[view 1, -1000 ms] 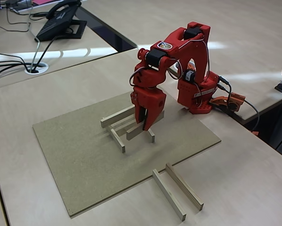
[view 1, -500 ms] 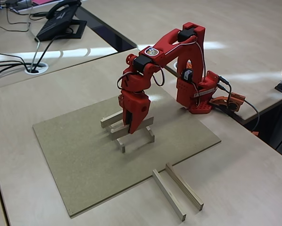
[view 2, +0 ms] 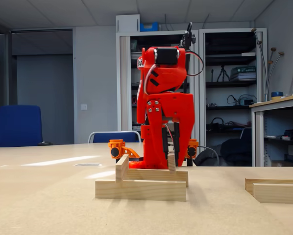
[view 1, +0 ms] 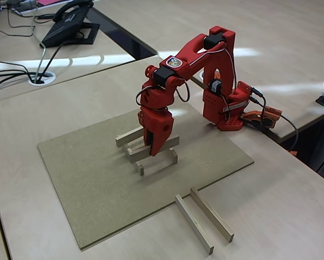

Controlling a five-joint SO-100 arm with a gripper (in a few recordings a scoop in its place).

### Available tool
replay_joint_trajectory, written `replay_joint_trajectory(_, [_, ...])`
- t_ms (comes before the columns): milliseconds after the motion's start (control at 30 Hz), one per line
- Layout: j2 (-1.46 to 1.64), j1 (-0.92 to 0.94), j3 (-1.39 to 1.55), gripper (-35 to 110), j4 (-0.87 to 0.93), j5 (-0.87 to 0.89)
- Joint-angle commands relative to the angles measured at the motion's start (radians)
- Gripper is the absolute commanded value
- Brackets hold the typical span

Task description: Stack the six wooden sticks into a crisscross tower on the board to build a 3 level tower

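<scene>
On the tan board (view 1: pixel 91 179) two wooden sticks (view 1: pixel 138 167) (view 1: pixel 174 156) lie parallel as a bottom layer. A third stick (view 1: pixel 129 136) lies crosswise over their far ends. My red gripper (view 1: pixel 153 147) points down and is shut on a fourth stick (view 1: pixel 166 144), which is held just above the bottom pair, parallel to the third. In the low fixed view the gripper (view 2: pixel 169 157) stands over the right crossing stick (view 2: pixel 172 165), with the front bottom stick (view 2: pixel 140 190) side-on. Two loose sticks (view 1: pixel 194 223) (view 1: pixel 212 214) lie on the desk beside the middle of the board's front edge.
The arm's base (view 1: pixel 227 111) stands at the board's far right edge with an orange part (view 1: pixel 262 116) and cables beside it. A desk phone (view 1: pixel 70 24) and cables sit on the desk behind. The board's left third is bare.
The gripper carried its stick leftward from above the stack's right side and lowered it toward the bottom pair. In the last half second it barely moved.
</scene>
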Motion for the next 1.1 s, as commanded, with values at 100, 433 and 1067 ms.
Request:
replay_joint_trajectory(100, [0.012, -0.008, 0.021, 7, -0.011, -0.018])
replay_joint_trajectory(433, [0.017, 0.006, 0.044, 12, -0.043, -0.074])
replay_joint_trajectory(1067, [0.038, 0.006, 0.063, 8, -0.089, -0.081])
